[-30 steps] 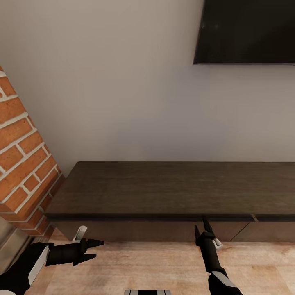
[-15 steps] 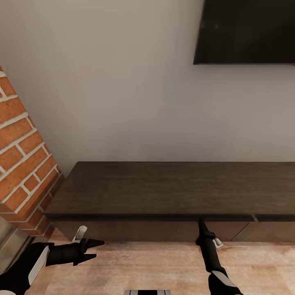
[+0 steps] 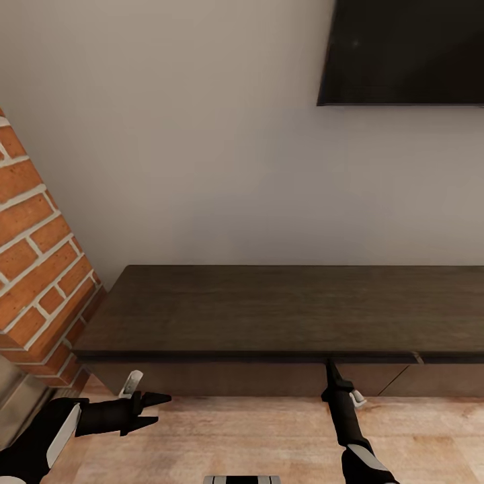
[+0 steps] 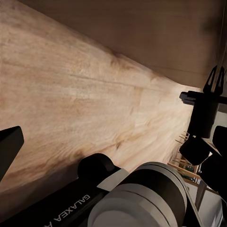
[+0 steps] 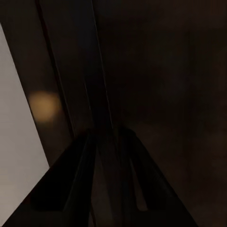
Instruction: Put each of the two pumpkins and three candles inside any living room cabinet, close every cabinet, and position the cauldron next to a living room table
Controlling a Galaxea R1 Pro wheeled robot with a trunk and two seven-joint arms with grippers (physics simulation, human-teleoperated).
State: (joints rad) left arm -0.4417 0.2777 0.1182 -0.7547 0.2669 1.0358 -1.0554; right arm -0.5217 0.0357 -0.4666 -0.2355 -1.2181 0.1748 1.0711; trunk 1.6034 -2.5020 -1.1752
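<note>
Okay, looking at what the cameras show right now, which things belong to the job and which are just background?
Part of the job:
- cabinet, long dark brown unit against the wall, fronts shut
- right end effector, tips at the cabinet's front edge
- left end effector, open, over the floor

Just there:
- television on the wall
- brick column
- wooden floor

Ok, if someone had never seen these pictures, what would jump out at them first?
Probably the long dark brown cabinet running along the pale wall, with a black screen hanging above its right end. Next, the red brick column at the left edge. Then the two black arms low in the head view: the right gripper has its tips against the cabinet's front just under the top edge, while the left gripper hangs open over the wooden floor.
</note>
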